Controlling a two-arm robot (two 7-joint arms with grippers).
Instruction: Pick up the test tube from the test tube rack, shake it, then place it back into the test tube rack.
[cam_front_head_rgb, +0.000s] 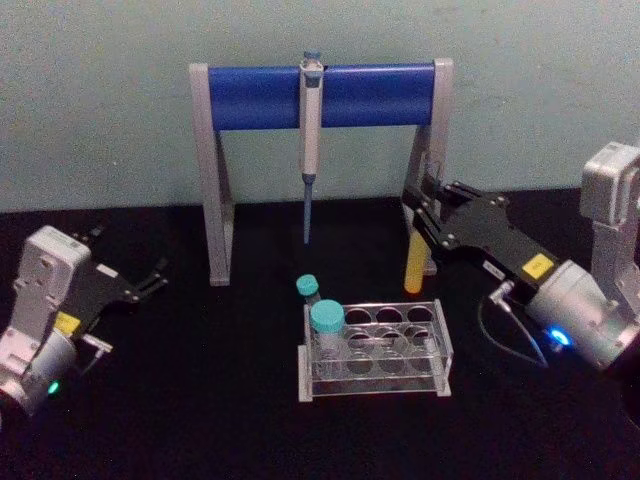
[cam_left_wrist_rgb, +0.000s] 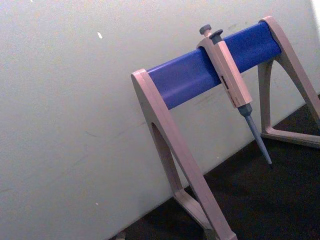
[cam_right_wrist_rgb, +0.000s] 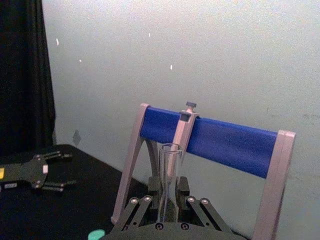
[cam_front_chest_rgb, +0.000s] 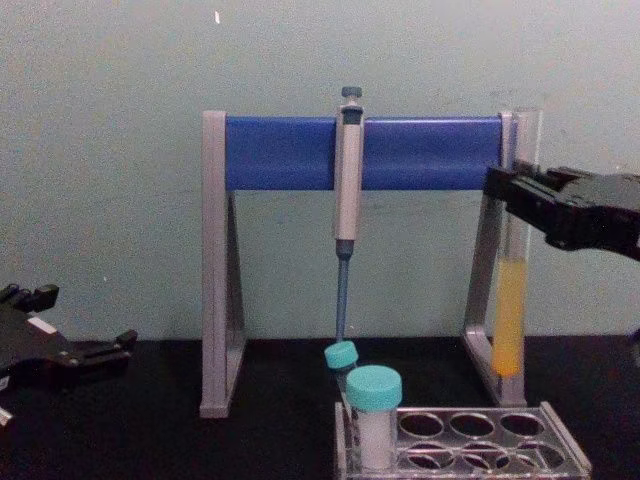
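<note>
Head high, chest low, sharing pipette stand (cam_front_head_rgb: 250, 97)

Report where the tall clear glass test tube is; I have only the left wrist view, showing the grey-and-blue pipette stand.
Observer: The tall clear glass test tube with yellow-orange liquid is held upright in the right claw, lifted above the black table.
Operator: Describe the rack.
Observer: The low clear plastic test tube rack holds two teal-capped white tubes at its left end.
Operator: Locate the left claw.
Observer: The left claw is open, parked low at the table's left.
</note>
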